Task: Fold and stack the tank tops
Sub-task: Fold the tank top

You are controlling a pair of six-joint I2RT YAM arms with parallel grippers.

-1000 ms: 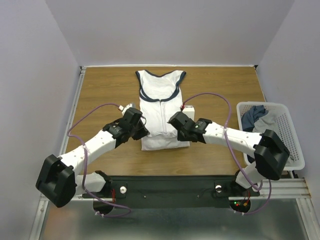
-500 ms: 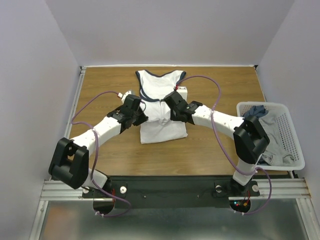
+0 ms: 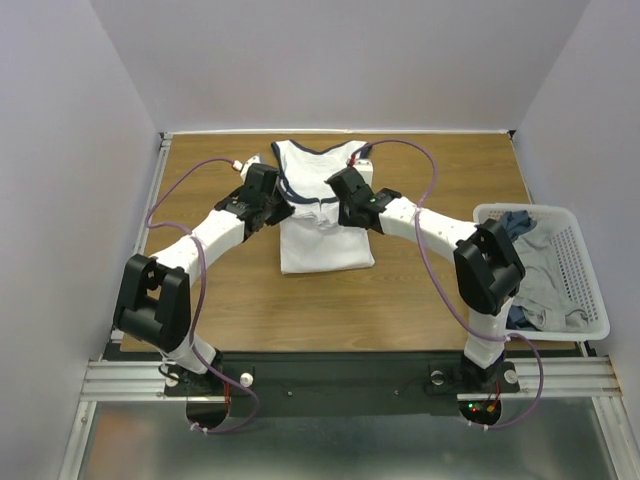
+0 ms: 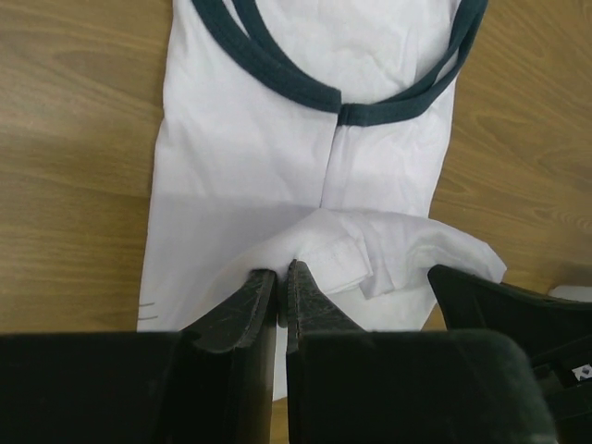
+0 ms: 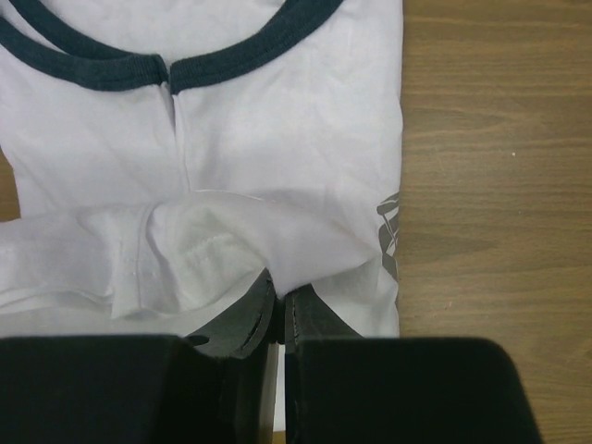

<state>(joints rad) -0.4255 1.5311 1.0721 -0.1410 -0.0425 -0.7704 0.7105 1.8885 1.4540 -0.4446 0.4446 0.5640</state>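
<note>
Top external view showed both arms reaching far over the table point(image 3: 200, 180), each pinching the hem of the white tank top point(image 3: 325, 252). The left pincer point(image 3: 289, 208) was clamped on a bunched fold of white cloth, its fingertips nearly touching with the fabric nipped between them, and the right pincer point(image 3: 337, 213) was closed the same way on the other hem corner. A second earlier both pincers had sat much nearer the arm bases, at the shirt's lower end. Since then they had carried the hem forward over the body, and the near edge of the cloth had crept away from the bases, so the garment looked shorter. That suggested the bottom-to-top fold was well under way but not laid down, since the lifted hem arched above the layer beneath. From each wrist camera the navy-edged neckline lay just ahead of the fingertips, with flat white cloth under and beyond them. Well off to the right pincer's outer side, the white mesh basket point(image 3: 592, 300) held a grey top point(image 3: 540, 285) and a dark blue top point(image 3: 510, 226), both unfolded.
</note>
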